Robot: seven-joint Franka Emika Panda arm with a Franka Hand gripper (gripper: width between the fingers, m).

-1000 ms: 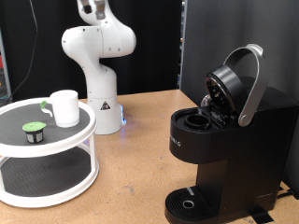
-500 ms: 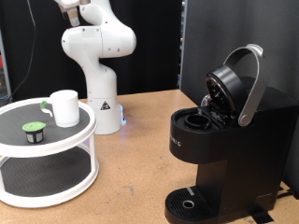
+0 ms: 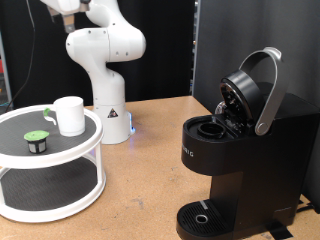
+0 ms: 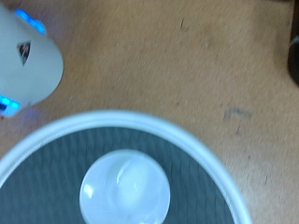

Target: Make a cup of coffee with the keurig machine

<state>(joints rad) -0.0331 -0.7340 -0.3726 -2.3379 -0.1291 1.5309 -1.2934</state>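
The white cup stands upright on the top tier of a round white stand at the exterior view's left. The wrist view looks straight down into the cup. The black keurig machine stands at the exterior view's right with its lid up, its silver-grey handle raised and its pod chamber open. Its round drip tray holds nothing. Only part of the arm shows at the exterior view's top left, above the stand. The gripper's fingers show only in the exterior view.
A small dark pod with a green top sits on the stand's top tier, beside the cup. The white robot base with a blue light stands behind the stand and also shows in the wrist view. A black backdrop stands behind the wooden table.
The arm's upper end has swung along the exterior view's top towards the left and now hangs over the stand. The cup, pod and machine have not moved.
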